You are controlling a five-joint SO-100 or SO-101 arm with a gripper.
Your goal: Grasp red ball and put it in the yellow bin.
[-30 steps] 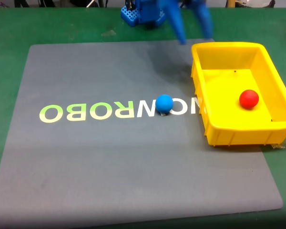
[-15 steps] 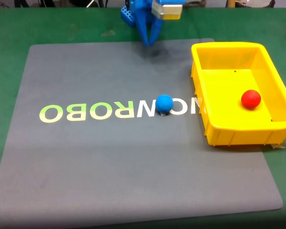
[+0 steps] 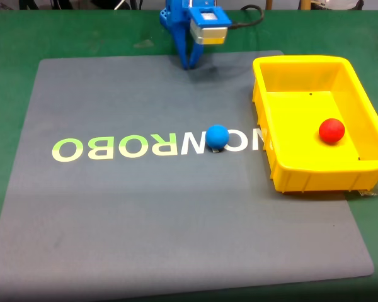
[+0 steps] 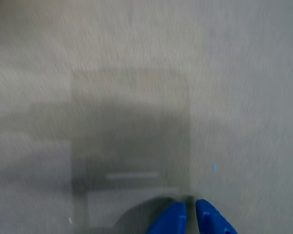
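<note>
The red ball lies inside the yellow bin, toward its right side on the floor of the tub. My blue gripper hangs at the far edge of the grey mat, well left of the bin, pointing down. In the wrist view its two blue fingertips stand nearly together over bare grey mat, with nothing between them; the gripper is shut.
A blue ball rests mid-mat on the white lettering right of "ROBO". The grey mat lies on a green table. The arm's blue base stands at the back centre.
The arm swung left from above the bin's far corner to the mat's far edge and folded down. The red ball rolled slightly right in the bin, then settled.
</note>
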